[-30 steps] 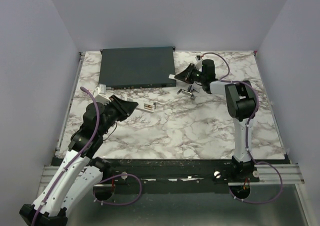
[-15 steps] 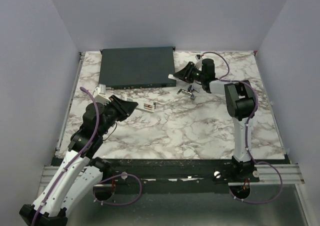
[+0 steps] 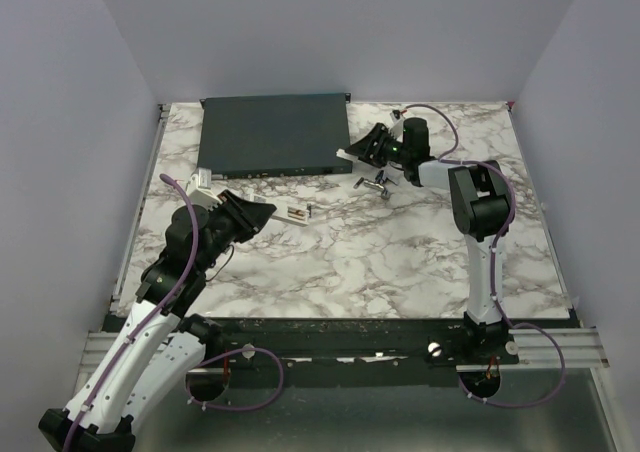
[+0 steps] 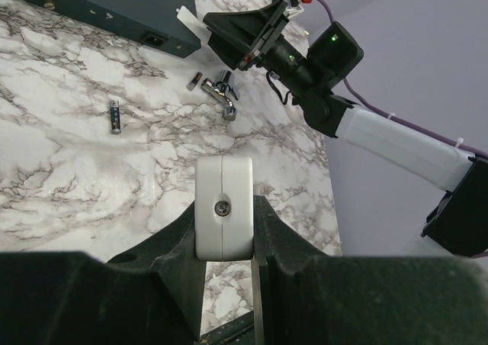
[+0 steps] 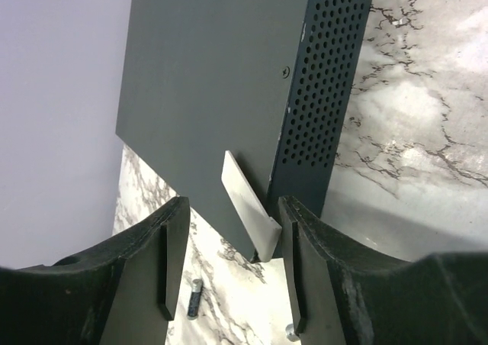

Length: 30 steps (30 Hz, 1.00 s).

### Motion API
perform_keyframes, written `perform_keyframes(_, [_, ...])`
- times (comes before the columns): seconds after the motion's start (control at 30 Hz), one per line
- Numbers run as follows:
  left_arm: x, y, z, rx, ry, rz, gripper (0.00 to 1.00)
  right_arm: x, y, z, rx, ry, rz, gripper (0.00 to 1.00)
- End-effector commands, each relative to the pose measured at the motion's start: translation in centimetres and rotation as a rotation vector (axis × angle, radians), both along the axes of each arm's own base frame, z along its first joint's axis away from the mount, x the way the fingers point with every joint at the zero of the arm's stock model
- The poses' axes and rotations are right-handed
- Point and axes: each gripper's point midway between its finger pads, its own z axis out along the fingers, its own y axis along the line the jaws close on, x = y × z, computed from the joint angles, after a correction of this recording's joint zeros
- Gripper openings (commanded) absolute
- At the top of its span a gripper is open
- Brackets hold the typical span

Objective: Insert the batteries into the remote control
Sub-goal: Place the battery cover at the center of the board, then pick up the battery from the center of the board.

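Note:
My left gripper (image 4: 223, 217) is shut on the white remote control (image 4: 223, 183), seen end-on with a screw in its face. In the top view the remote control (image 3: 292, 213) sticks out to the right of the left gripper (image 3: 264, 212). Two batteries lie on the marble, one (image 4: 114, 117) to the left and one (image 4: 195, 80) by the box corner. My right gripper (image 5: 231, 204) is open around the white back cover (image 5: 248, 201), which leans on the dark-grey box corner, close to the right finger. One battery (image 5: 195, 298) lies below the jaws.
The large dark-grey box (image 3: 275, 132) fills the back left of the marble table (image 3: 400, 252). A small chrome metal part (image 3: 378, 185) lies beside the far battery, just under the right arm. Purple walls enclose the table on three sides.
The right gripper's jaws have spread apart and let go of the white back cover, which stays leaning at the box corner. The left arm and the remote control have not moved.

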Motion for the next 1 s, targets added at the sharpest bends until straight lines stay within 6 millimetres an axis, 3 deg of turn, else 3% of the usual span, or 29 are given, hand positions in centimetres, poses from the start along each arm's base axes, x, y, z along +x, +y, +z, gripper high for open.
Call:
perform_keyframes(0.0, [0.0, 0.2, -0.2, -0.004, 0.005, 0.008, 0.00, -0.3, -0.6, -2.5, -0.032, 0.041, -0.003, 0.60])
perform_keyframes(0.43, [0.0, 0.0, -0.3, 0.000, 0.022, -0.002, 0.00, 0.2, -1.9, -2.5, -0.090, 0.027, -0.060, 0.71])
perform_keyframes(0.7, [0.0, -0.1, -0.8, 0.004, 0.035, -0.007, 0.00, 0.6, -4.0, 0.2, -0.081, -0.017, -0.110, 0.73])
perform_keyframes(0.97, [-0.1, 0.0, -1.0, 0.006, 0.039, -0.003, 0.00, -0.8, -5.1, 1.4, -0.121, -0.050, -0.141, 0.73])
